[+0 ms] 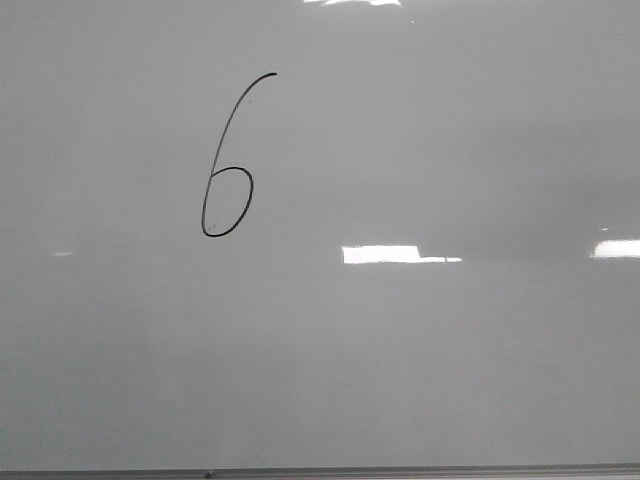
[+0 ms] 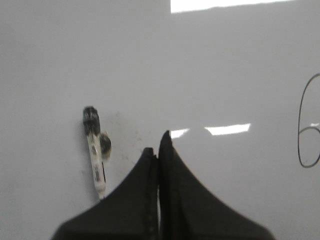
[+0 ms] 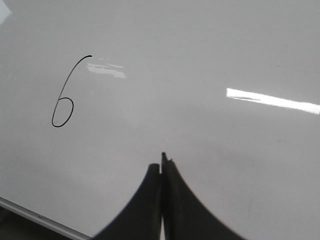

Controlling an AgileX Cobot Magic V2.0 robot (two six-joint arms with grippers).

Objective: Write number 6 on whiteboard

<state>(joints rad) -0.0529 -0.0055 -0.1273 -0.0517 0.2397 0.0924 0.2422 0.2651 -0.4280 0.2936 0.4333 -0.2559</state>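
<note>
The whiteboard (image 1: 420,360) fills the front view as a glossy pale grey surface, with its thin grey frame running along the 6 o'clock edge. The number 6 (image 1: 228,170) is drawn in thin black line toward 10 o'clock from the middle of that view: a long slanted upstroke curling over at its tip, and a small oval loop below. Bright rectangular light reflections lie to the 4 o'clock side of the figure, well apart from it.

In the left wrist view the left gripper (image 2: 159,147) is clenched, its dark fingers pressed together with nothing between them. A marker (image 2: 96,160) lies flat on the whiteboard (image 2: 100,55) near the fingers, apart from them, with a smudged dark cap end.

In the right wrist view the right gripper (image 3: 162,164) is likewise clenched on nothing, over the whiteboard (image 3: 225,45), and the number 6 (image 3: 64,102) is well apart from it.

No container shows in any view.
</note>
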